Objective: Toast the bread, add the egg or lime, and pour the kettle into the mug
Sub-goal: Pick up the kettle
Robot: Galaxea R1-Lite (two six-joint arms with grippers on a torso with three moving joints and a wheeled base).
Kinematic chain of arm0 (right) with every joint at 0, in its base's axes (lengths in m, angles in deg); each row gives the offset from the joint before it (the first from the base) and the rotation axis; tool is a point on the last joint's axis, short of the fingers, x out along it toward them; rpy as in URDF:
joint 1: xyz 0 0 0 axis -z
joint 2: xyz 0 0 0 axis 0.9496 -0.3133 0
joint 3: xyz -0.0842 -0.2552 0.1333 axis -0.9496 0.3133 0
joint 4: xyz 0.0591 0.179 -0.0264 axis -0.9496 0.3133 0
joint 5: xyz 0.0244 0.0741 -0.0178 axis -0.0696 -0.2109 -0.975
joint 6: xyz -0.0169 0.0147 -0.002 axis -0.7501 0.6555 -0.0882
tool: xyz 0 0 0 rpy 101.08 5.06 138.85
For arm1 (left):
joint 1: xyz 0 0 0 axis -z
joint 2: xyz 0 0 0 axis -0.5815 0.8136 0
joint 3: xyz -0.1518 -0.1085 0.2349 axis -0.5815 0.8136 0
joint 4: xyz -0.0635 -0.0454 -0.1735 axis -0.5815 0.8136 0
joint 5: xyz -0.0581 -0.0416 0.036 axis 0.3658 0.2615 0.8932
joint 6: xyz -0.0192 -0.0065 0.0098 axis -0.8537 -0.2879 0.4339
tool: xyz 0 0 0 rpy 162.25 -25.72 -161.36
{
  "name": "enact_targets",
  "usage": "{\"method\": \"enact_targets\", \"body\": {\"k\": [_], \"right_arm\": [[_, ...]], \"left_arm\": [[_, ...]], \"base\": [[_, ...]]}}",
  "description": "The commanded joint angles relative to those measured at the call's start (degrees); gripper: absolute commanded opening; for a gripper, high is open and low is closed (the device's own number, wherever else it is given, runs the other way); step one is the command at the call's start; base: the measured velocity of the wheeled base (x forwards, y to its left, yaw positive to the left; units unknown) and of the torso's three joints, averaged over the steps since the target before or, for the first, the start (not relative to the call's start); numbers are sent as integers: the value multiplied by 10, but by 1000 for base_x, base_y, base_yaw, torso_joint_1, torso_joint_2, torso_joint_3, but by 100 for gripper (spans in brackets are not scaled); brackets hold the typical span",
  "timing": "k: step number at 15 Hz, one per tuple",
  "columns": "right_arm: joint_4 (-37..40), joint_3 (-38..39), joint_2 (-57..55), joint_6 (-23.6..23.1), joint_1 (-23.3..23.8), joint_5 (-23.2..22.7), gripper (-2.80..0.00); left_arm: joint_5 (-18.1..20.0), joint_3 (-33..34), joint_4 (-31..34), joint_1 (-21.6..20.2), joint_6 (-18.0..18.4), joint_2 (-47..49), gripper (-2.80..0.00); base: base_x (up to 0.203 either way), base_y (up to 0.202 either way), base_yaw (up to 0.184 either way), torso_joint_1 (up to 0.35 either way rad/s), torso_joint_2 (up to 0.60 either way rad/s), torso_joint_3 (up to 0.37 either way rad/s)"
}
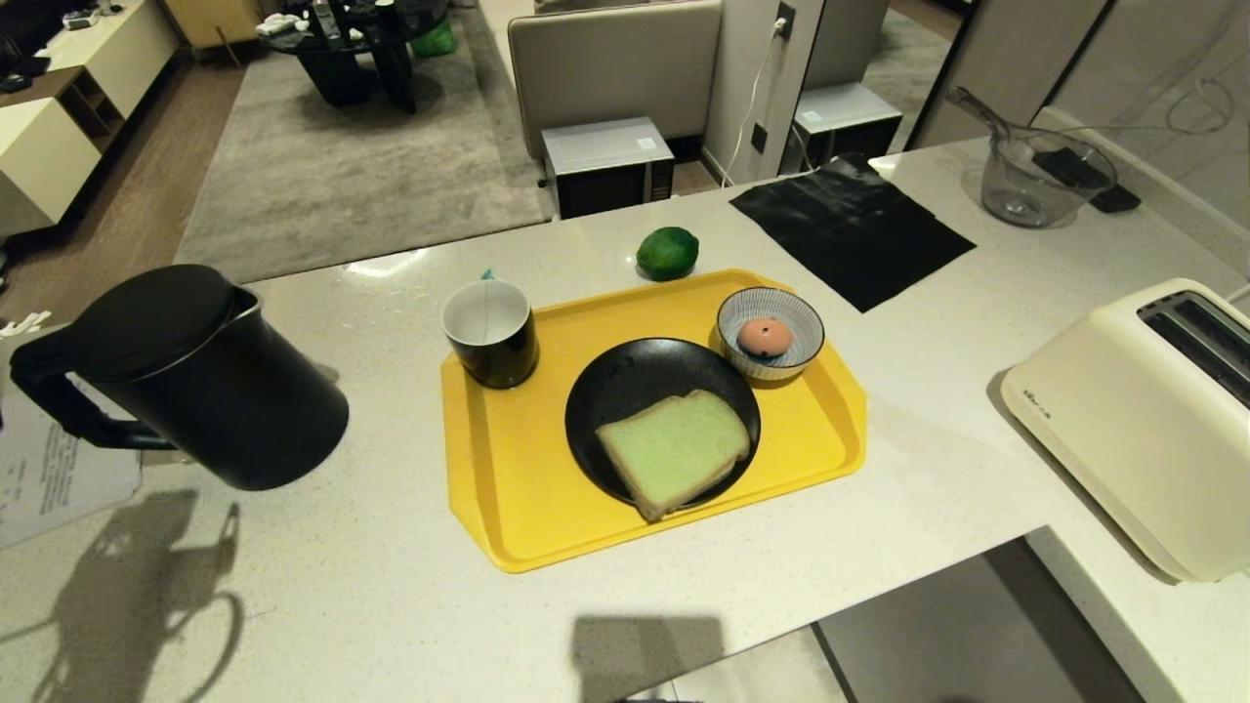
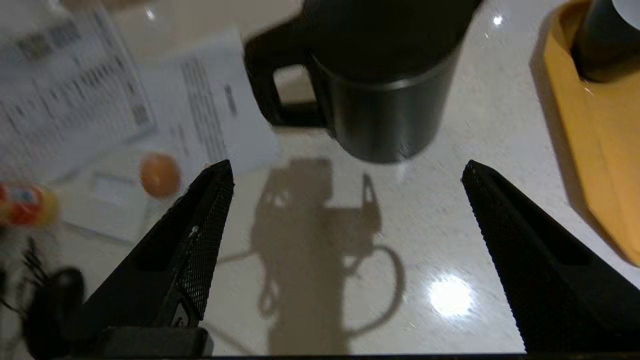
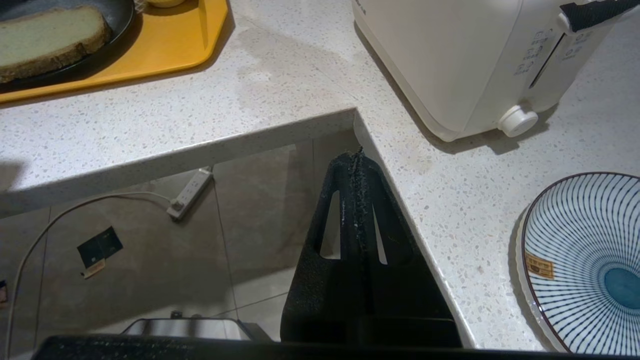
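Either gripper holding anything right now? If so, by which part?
Nothing is held. The left gripper is wide open over the counter, short of the kettle. The right gripper is shut on nothing, off the counter's edge.

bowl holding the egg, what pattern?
Blue-and-white radial stripes on the bowl, around the pink egg. Head view shows it best.

Toaster (image 1: 1133, 430): small dark brand mark on the cream side wall, too small to read. Printed sheets (image 2: 100, 95) at the countertop's left edge: text blurred, unreadable. Striped plate (image 3: 585, 260): orange sticker (lettering not legible).
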Motion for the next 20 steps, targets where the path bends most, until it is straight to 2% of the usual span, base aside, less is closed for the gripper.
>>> {"method": "enact_targets", "body": {"k": [1,3,6,7,9,14,16,17,18,20], "right_arm": [[0,15,-1,0,0,0,-280],[0,15,-1,0,0,0,-280],[0,15,-1,0,0,0,-280],[0,15,-1,0,1,0,-280],[0,15,-1,0,1,0,-280],[0,15,-1,0,0,0,-280],[0,15,-1,0,0,0,-280],[0,15,-1,0,0,0,-280],[0,15,-1,0,0,0,-280],[0,15,-1,0,0,0,-280]], "left_arm": [[78,7,-29,-96,68,5,0],[93,28,-34,-119,85,-14,0],[120,39,-15,-145,87,-20,0],[135,39,3,-155,88,-20,0],[196,45,36,-185,95,-21,0],[246,131,49,-188,117,-60,0],[243,155,60,-190,149,-45,0],[231,156,59,-197,155,-37,0],[209,157,58,-197,151,-23,0],[139,156,54,-196,145,-11,0]], "base": [[0,0,0,0,0,0],[0,0,0,0,0,0],[0,0,0,0,0,0],[0,0,0,0,0,0],[0,0,0,0,0,0],[0,0,0,0,0,0],[0,0,0,0,0,0],[0,0,0,0,0,0],[0,0,0,0,0,0],[0,0,0,0,0,0]]}}
